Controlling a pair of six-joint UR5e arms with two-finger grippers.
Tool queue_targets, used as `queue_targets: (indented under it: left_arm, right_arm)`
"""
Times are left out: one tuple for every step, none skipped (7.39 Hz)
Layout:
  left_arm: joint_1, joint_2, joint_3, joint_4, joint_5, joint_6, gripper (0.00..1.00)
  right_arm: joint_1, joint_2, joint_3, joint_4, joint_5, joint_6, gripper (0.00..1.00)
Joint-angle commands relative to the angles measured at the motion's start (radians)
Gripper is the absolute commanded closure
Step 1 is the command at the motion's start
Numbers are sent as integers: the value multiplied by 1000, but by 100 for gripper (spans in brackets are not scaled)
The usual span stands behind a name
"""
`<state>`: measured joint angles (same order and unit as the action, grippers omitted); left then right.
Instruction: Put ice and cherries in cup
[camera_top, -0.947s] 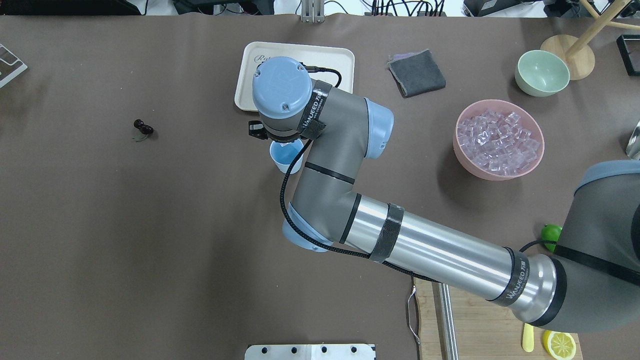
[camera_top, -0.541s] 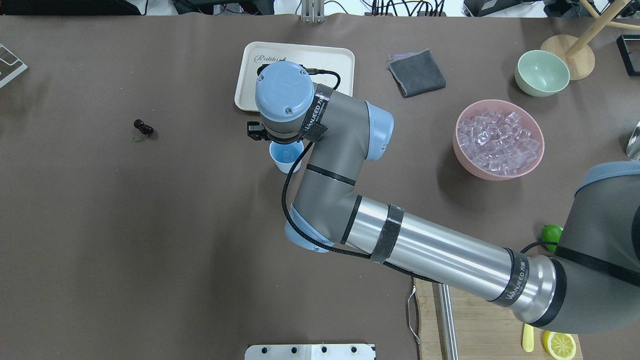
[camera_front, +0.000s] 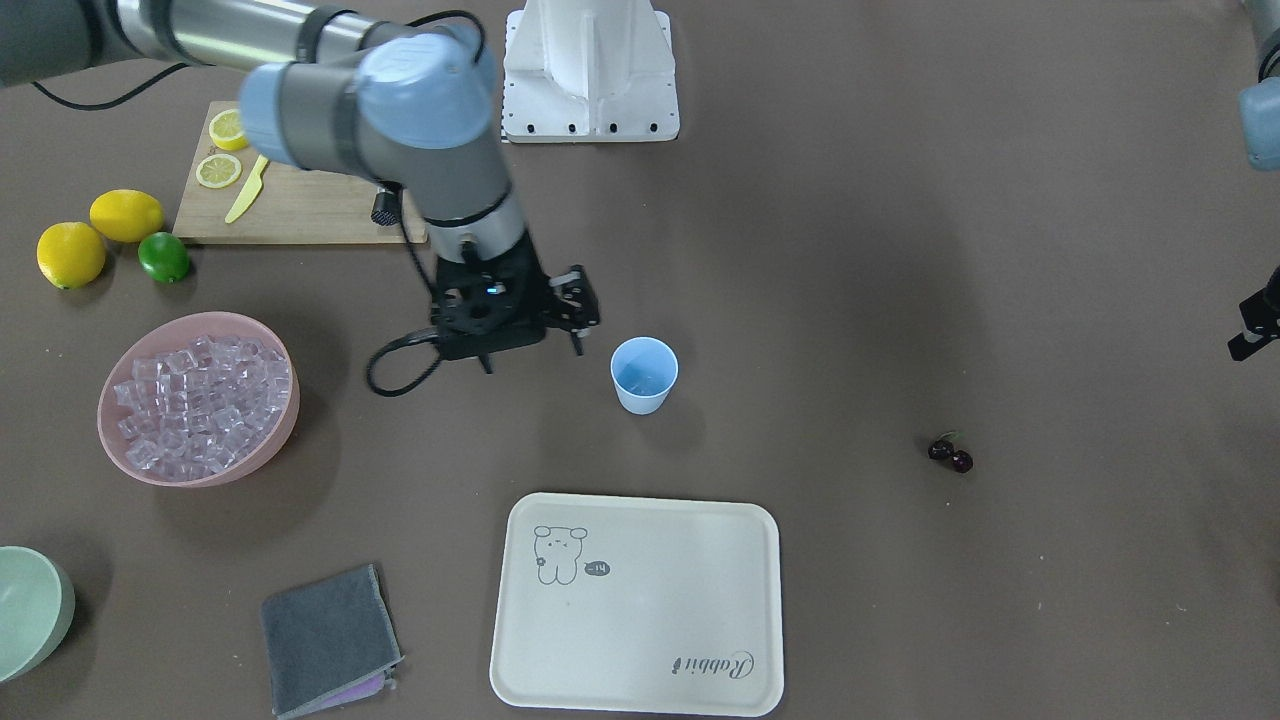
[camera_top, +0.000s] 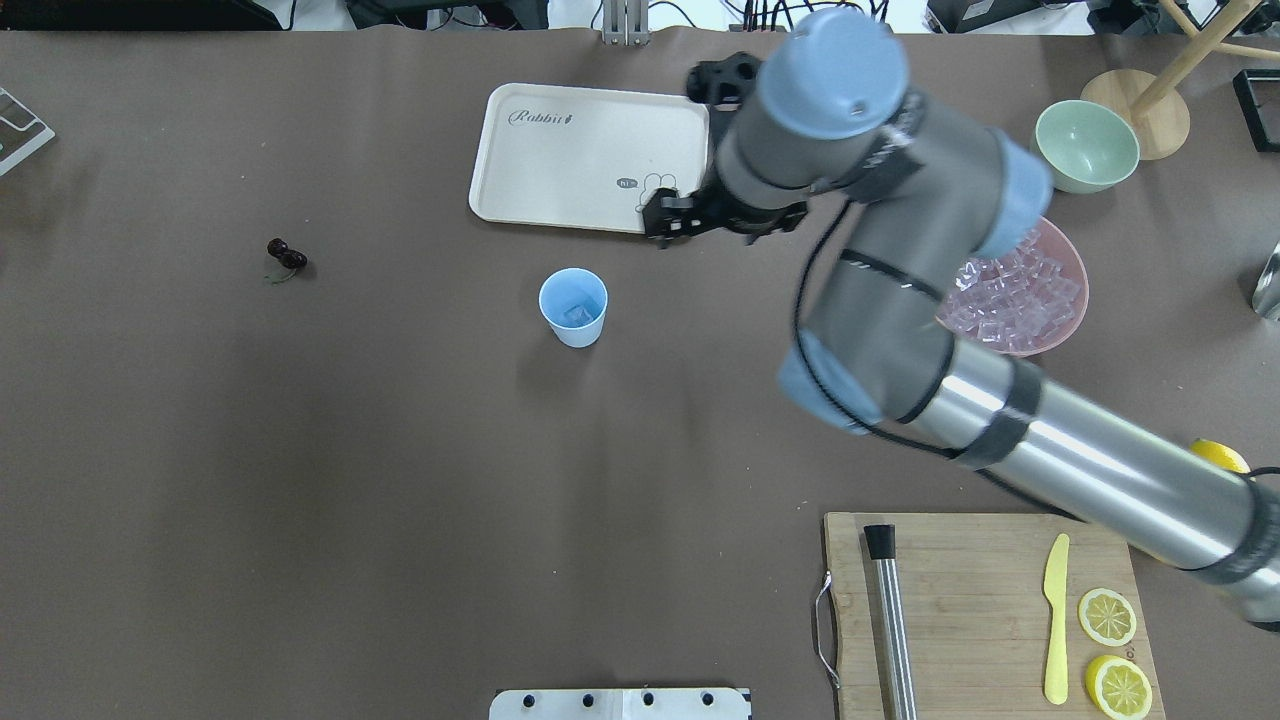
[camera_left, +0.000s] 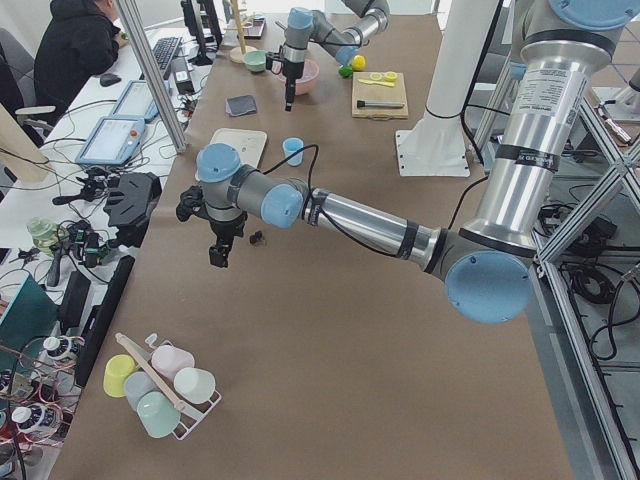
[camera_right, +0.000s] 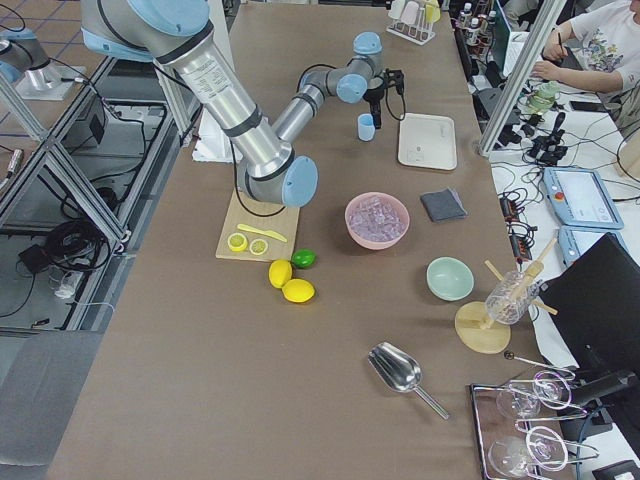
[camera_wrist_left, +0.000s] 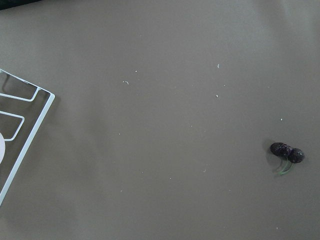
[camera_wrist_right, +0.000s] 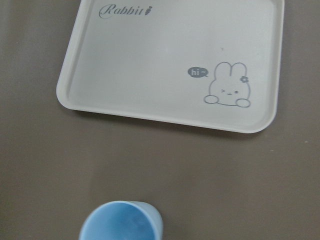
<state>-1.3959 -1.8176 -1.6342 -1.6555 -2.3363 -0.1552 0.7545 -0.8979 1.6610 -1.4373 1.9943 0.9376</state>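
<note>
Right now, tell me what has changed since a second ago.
The right gripper, which hung over the cup, has swung away rightward toward the pink bowl, leaving the cup uncovered. The cup, cherries and tray stayed put.

In the overhead view, the right arm (camera_top: 880, 280), its wrist smeared by motion, covers half of the wide pink bowl (camera_top: 1082, 300) of small clear ice cubes (camera_top: 1030, 290). The front view's right edge cuts off the black left gripper (camera_front: 1256, 325), so how its jaws stand cannot be told. The right wrist view's bottom edge crops the small light-blue plastic cup (camera_wrist_right: 121, 222).
</note>
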Motion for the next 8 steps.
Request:
queue_targets:
  left_arm:
    - [0, 3, -1, -15, 0, -3, 2]
    - [0, 6, -4, -18, 0, -4, 2]
    - [0, 8, -3, -20, 0, -1, 2]
    - [0, 3, 3, -20, 0, 0, 2]
    - [0, 0, 2, -20, 0, -1, 2]
    - [0, 0, 1, -20, 0, -1, 2]
    - [0, 0, -1, -20, 0, -1, 2]
    - [0, 0, 4, -20, 0, -1, 2]
  right_arm:
    - [196, -274, 83, 9, 188, -454, 1]
    - [242, -341, 85, 11, 205, -556, 1]
    - [241, -355, 80, 9, 193, -556, 1]
    - [241, -354, 21, 12, 160, -569, 2]
    - [241, -346, -25, 62, 144, -582, 2]
    - [233, -343, -41, 81, 147, -576, 3]
    - [220, -345, -43, 81, 146, -577, 5]
    - [210, -345, -50, 81, 144, -576, 10]
